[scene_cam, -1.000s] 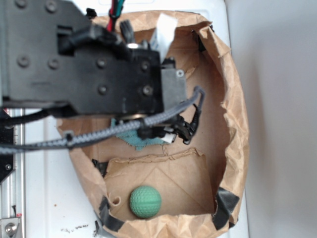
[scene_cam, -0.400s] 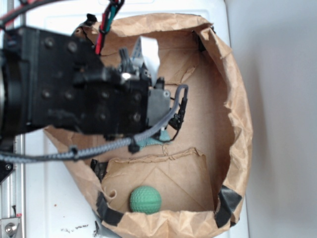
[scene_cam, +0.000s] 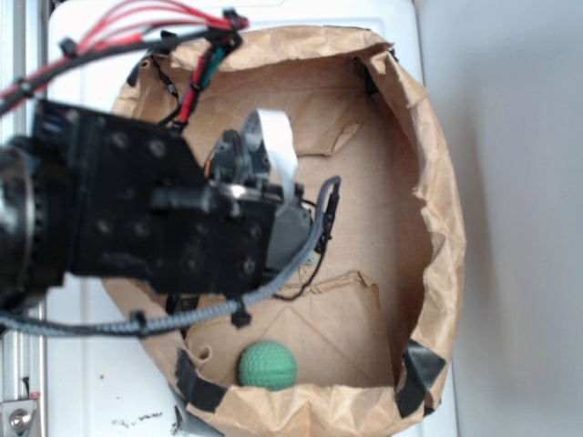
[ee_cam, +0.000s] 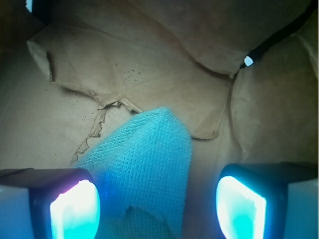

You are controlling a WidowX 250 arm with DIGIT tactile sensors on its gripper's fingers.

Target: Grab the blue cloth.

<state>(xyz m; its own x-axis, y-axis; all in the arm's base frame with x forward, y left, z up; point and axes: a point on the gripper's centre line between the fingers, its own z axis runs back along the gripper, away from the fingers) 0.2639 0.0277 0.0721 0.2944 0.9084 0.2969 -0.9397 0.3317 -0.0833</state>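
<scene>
Our black gripper [ee_cam: 154,204] hovers with fingers apart over the pale teal-blue terry cloth [ee_cam: 144,174] on the brown paper lining [ee_cam: 149,64]. We risk pinching only its frayed edge, or the paper too.

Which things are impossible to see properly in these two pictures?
- Blue cloth: exterior view, almost wholly hidden under the arm; wrist view, its near end is cut off by the bottom edge.
- Tool: exterior view, covered by the arm's body.
- Green ball: outside the wrist view.
</scene>
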